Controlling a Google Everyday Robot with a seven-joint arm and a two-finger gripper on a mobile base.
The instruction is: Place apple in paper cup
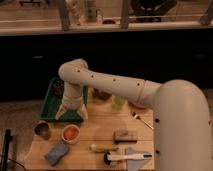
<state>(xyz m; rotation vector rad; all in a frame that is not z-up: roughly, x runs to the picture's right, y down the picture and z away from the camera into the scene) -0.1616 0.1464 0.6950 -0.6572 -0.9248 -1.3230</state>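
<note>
The cream two-finger gripper (71, 111) hangs left of centre, fingers apart and empty, just above the white paper cup (63, 136). The reddish-orange apple (71, 133) looks seated inside, so the placing seems done. The next move is probably lifting straight clear.

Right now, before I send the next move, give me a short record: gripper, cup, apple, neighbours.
gripper: gripper hangs over the front edge of the green tray; fingers look spread, nothing seen between them
cup: small round cup on the wooden table, just in front of the gripper
apple: probably the orange-red thing inside that cup; cannot be sure
neighbours: metal cup to its left in the picture, blue-grey sponge nearer the camera
</note>
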